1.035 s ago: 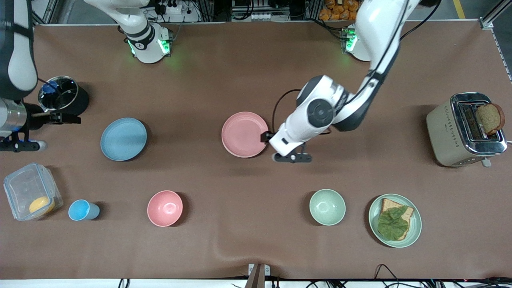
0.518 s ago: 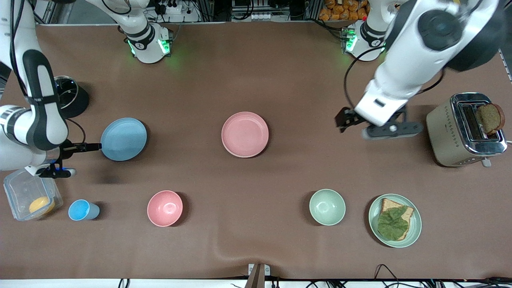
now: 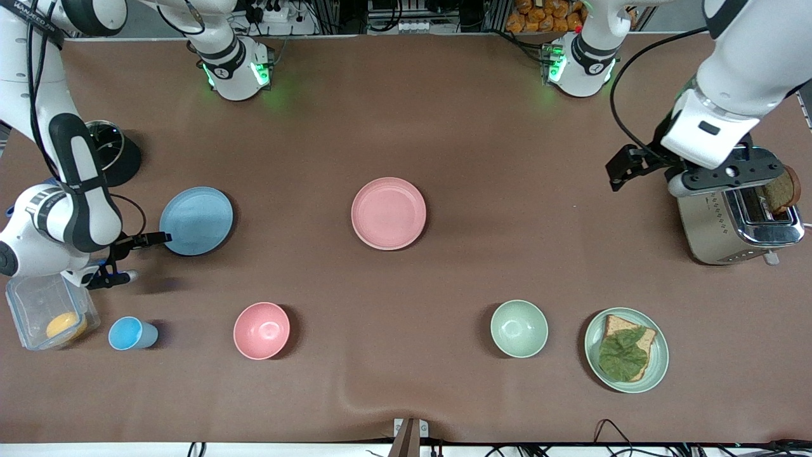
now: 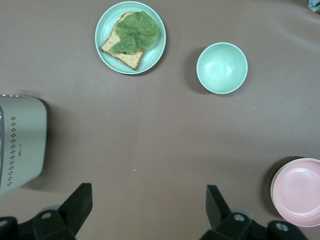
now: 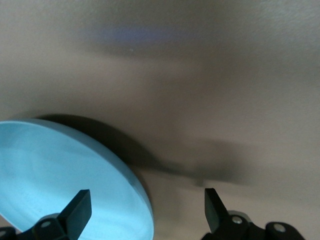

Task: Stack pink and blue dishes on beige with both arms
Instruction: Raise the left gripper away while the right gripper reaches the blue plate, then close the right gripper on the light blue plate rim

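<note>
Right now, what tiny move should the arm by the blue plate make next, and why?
Probably ease the right tool forward over the blue plate's rim and close. Its fingers are open at the plate's edge, gripping nothing yet. The left tool is open, up beside the toaster, and the pink plate lies untouched.

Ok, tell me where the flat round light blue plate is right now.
The flat round light blue plate lies on the table toward the right arm's end, farther from the front camera than the deeper pink bowl, with the right gripper at its rim.
</note>
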{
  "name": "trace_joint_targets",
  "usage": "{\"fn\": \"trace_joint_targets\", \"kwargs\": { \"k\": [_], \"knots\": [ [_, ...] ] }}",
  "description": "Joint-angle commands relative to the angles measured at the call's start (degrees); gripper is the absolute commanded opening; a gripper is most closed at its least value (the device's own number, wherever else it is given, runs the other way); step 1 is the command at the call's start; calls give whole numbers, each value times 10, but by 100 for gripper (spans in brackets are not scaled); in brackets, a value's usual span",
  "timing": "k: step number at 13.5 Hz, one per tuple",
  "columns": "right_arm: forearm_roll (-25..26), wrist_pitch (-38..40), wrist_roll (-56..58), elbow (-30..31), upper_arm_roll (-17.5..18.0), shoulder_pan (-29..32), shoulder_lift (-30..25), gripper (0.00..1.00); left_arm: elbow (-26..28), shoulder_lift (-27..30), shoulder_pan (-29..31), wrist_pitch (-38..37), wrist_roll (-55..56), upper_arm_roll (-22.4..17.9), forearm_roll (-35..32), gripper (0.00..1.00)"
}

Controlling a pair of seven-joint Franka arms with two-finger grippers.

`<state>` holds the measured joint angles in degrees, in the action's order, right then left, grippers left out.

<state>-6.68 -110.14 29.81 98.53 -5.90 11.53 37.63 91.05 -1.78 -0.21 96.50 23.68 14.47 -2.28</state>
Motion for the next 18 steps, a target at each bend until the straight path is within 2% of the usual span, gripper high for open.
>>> {"fn": "trace_joint_targets", "kwargs": {
  "k": [1,4,5,7,9,11,14,15,18],
  "knots": [
    [-10,12,13,0,4,1,-4,100,-5,10,6,-15,-40,-9,-12,100],
    [-10,28,17,-1,3,0,-3,100,-10,11,6,-15,-123,-49,-12,100],
    [-9,28,17,-1,3,-1,-1,96,-11,11,6,-15,-147,-61,-12,100],
    [-4,28,27,0,3,-1,3,78,-11,12,7,-15,-162,-67,-11,100],
    [-3,28,30,0,3,0,10,75,-18,13,7,-22,-162,-67,-12,100],
    [-3,29,43,0,3,5,21,61,-27,10,6,-30,-162,-62,-9,100],
    [-3,70,36,-5,3,5,21,11,-27,9,7,-31,-163,-63,-9,100],
    [-3,71,36,-6,3,4,21,0,-27,9,7,-31,-163,-63,-8,100],
    [-4,104,34,-19,3,4,18,0,-27,7,6,-30,-162,-62,-5,100]
  ]
}}
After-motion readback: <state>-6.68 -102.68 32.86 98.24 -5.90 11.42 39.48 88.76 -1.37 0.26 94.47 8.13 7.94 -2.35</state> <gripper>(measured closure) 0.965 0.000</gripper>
